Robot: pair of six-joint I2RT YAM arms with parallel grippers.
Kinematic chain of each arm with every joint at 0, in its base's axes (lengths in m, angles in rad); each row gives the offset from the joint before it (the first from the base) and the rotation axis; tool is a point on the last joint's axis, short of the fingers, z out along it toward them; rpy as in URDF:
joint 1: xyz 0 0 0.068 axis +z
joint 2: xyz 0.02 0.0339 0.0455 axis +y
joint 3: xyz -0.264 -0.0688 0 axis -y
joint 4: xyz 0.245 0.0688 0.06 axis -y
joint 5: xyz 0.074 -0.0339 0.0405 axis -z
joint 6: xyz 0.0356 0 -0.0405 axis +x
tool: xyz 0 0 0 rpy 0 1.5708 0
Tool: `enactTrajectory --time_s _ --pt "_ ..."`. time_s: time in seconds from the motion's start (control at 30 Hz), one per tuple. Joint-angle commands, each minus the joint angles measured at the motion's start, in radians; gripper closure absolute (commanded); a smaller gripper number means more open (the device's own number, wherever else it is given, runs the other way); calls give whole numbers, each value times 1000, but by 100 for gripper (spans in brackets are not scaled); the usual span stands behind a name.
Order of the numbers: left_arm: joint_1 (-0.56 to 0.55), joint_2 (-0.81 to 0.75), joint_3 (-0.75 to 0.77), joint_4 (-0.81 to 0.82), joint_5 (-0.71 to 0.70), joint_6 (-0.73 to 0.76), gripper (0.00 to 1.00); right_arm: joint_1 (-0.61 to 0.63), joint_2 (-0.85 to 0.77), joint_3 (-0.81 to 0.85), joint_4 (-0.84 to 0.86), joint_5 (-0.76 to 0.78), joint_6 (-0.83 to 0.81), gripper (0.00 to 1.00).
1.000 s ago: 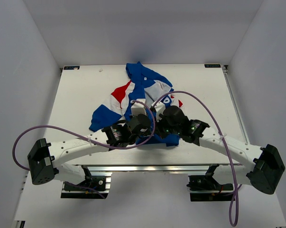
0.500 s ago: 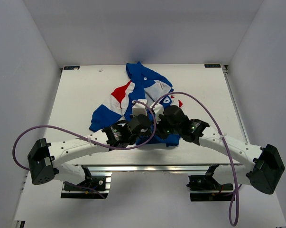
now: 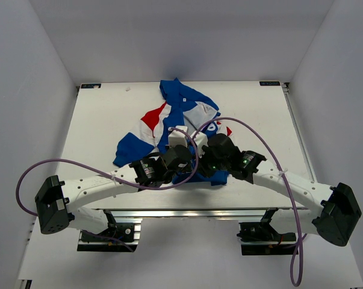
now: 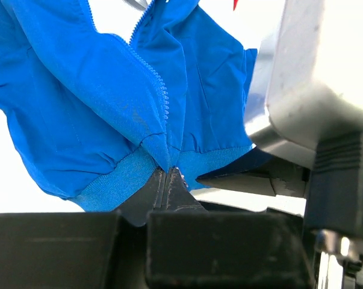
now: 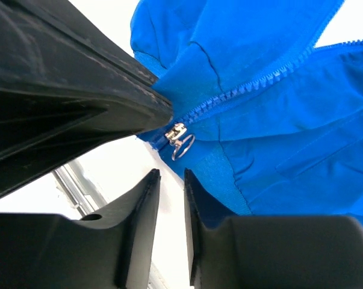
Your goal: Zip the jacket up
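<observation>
The blue jacket (image 3: 182, 114), with red and white panels, lies spread on the table, its ribbed hem toward the arms. My left gripper (image 4: 169, 176) is shut on the jacket's hem (image 4: 115, 180) at the foot of the zipper (image 4: 160, 90). My right gripper (image 5: 170, 174) is open by a narrow gap with nothing between its fingers. The silver zipper pull with its ring (image 5: 180, 143) hangs free just beyond those fingertips, at the bottom of the teeth (image 5: 259, 78). In the top view both wrists (image 3: 196, 158) crowd over the hem and hide the jaws.
The left gripper's black fingers (image 5: 79, 102) fill the upper left of the right wrist view, pressed against the hem. The right arm's grey body (image 4: 316, 78) looms at the right of the left wrist view. Purple cables (image 3: 241, 123) arc over the jacket. The table's front rail (image 3: 187, 212) is close.
The right gripper's jaws have parted and the zipper pull is free of them. In the top view the arms and the jacket have barely shifted.
</observation>
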Motion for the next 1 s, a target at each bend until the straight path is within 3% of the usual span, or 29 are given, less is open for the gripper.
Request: enactTrajectory --time_s 0.0,0.27,0.63,0.97 --pt "-3 -19 7 24 14 12 100 -3 10 15 52 -48 -13 69" --pt "-3 -19 7 28 24 18 100 -4 28 13 90 43 -5 65" --pt "-3 -30 4 43 23 24 100 -4 -71 -51 51 79 -10 63" --pt "-3 -50 -7 59 34 21 100 -4 -8 -83 123 121 -5 58"
